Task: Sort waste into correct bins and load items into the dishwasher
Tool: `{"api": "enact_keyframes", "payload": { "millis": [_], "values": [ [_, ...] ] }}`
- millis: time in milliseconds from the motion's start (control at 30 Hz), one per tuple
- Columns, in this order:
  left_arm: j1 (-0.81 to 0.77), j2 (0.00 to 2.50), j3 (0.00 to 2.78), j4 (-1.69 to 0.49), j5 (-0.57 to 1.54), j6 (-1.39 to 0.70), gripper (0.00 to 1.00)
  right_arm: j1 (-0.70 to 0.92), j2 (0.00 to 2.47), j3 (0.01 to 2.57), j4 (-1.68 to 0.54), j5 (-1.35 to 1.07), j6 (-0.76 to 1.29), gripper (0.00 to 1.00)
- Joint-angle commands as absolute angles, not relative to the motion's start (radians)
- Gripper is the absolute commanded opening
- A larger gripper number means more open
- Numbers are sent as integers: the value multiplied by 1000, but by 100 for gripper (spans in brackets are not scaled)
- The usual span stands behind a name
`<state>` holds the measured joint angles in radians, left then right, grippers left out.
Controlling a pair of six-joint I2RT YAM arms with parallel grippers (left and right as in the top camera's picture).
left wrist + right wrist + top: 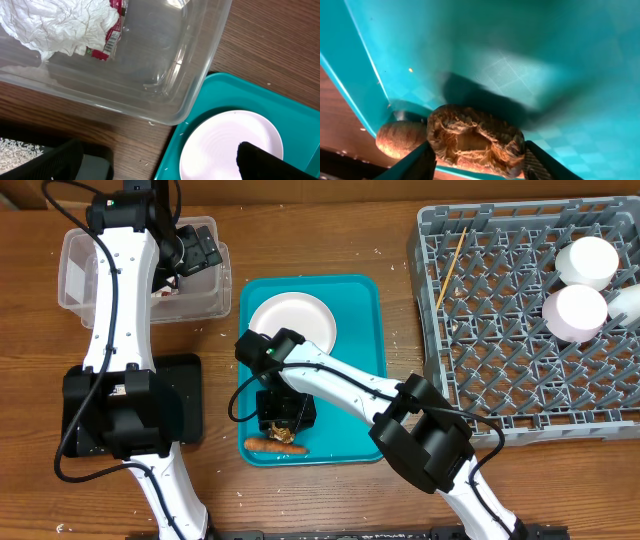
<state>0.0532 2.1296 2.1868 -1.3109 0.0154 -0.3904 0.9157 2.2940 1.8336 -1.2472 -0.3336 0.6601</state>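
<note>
My right gripper (285, 418) (477, 157) is shut on the brown lumpy food piece (475, 140) at the near end of the teal tray (355, 410). The orange carrot stick (270, 446) (395, 139) lies just beside it. The white plate (293, 323) (225, 145) sits at the tray's far end. My left gripper (195, 250) (160, 152) is open and empty over the clear tub (205, 295) (165, 60), which holds the crumpled napkin (55, 25) and the red-and-white wrapper (112, 35). Rice grains (15, 145) lie in the black tray (185, 395).
The grey dish rack (500, 350) stands at the right. It holds the wooden stick (450, 270), a white cup (588, 260) and a white bowl (575, 312). My left arm covers most of the black tray. A few stray grains dot the wooden table.
</note>
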Motion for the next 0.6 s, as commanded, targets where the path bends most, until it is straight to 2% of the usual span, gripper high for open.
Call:
{"api": "enact_keyframes", "payload": {
  "millis": [0, 367, 567],
  "values": [
    [59, 2132, 2195, -1313, 19, -397, 100, 905, 2304, 1861, -1273, -291, 667, 53],
    [59, 2132, 2195, -1315, 19, -397, 100, 793, 2304, 1982, -1421, -158, 673, 55],
    [59, 2132, 2195, -1335, 19, -397, 100, 709, 2304, 1983, -1423, -327, 519, 56]
  ]
}}
